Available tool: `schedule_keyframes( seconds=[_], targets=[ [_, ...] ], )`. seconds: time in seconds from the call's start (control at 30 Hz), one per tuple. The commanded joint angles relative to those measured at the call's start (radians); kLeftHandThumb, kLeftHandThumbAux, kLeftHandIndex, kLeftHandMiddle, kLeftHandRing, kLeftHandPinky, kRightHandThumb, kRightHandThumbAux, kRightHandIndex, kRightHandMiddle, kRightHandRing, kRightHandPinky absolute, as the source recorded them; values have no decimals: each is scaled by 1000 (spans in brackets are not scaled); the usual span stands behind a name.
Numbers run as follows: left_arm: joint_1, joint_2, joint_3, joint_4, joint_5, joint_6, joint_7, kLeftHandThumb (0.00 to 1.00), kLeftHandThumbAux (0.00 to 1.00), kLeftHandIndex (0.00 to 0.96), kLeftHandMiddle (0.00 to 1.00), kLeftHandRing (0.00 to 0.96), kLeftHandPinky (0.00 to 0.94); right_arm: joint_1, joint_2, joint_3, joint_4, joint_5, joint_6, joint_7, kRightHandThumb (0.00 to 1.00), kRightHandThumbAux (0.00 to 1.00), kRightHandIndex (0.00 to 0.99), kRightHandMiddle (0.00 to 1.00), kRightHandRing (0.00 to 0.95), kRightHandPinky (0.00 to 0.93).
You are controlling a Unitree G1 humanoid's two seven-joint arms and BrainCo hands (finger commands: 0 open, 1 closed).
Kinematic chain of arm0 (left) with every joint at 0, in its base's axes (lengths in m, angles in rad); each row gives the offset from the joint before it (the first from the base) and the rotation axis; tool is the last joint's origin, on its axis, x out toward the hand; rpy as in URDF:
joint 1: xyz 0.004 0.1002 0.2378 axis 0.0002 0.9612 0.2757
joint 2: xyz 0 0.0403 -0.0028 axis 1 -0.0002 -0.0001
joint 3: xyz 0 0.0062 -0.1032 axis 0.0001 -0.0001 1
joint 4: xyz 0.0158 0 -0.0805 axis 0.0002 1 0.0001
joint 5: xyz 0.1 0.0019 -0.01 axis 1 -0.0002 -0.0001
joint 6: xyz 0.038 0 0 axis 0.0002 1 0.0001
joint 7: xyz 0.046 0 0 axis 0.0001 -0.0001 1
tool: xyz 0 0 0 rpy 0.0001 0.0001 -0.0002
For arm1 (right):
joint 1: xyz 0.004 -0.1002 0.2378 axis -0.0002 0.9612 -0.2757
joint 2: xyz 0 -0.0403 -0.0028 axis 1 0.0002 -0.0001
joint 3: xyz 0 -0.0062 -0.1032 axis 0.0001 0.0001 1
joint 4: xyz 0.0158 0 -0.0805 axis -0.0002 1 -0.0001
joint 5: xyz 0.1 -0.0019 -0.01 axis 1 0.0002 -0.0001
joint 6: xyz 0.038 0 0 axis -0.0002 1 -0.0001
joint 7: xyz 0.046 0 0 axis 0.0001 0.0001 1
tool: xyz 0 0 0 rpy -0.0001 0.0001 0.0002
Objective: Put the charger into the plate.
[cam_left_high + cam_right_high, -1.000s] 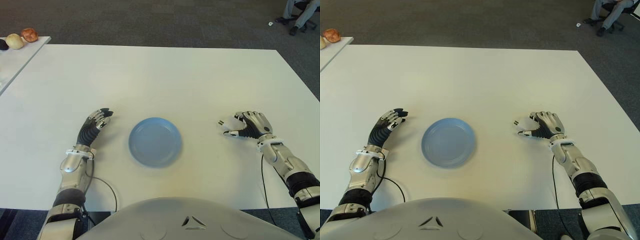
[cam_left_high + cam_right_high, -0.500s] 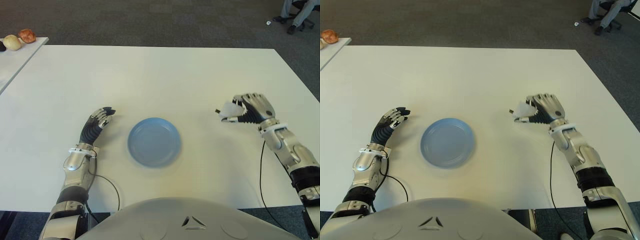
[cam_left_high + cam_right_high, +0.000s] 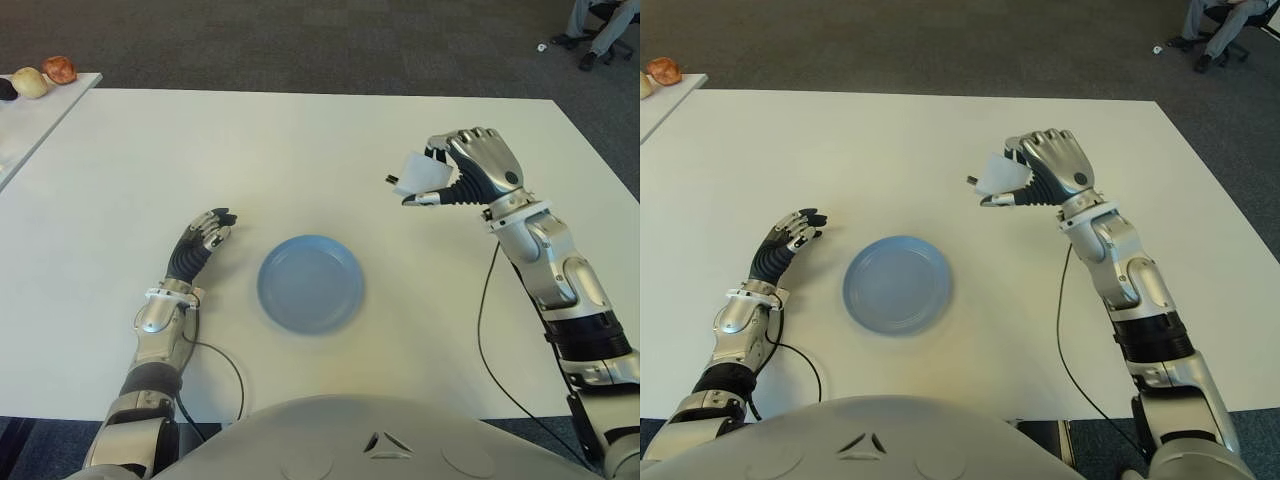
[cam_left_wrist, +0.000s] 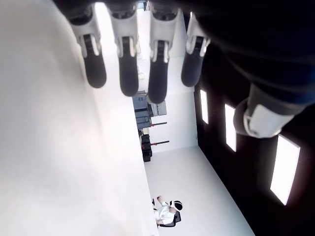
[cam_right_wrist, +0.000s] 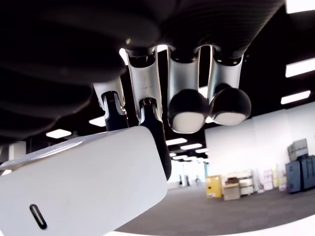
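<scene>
The right hand (image 3: 470, 170) covers a small part of the white charger (image 3: 419, 174). Near the table (image 3: 300, 150), a seated person (image 3: 598, 22) is cut off by the frame edge.

Pretty open run here: bare white table (image 3: 330, 140) all the way between the right hand (image 3: 470, 170) with the charger (image 3: 420, 175) and the blue plate (image 3: 310, 283), left hand (image 3: 205, 235) sits just beside the plate's left side

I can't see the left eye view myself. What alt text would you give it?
The robot's right hand holds a white charger in the air above a white table, beyond and to the right of an empty blue plate. Its left hand shows left of the plate, fingers extended, holding nothing.
</scene>
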Motion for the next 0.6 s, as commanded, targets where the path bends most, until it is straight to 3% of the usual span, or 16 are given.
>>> schedule_keyframes(
  seconds=[0.03, 0.27, 0.6],
  targets=[
    [39, -35, -24, 82, 39, 51, 41, 0, 475, 198, 266, 248, 231, -46, 58, 50, 3, 1, -7, 45, 999, 649, 871, 898, 893, 873],
    [26, -41, -22, 102, 56, 75, 102, 0, 501, 148, 219, 199, 177, -99, 170, 150, -14, -49, 31, 119, 1000, 647, 865, 893, 884, 870],
    [17, -56, -11, 113, 29, 105, 106, 0, 546, 83, 151, 133, 112, -120, 243, 201, 14, -66, 49, 185, 998, 642, 867, 889, 880, 875]
  ],
)
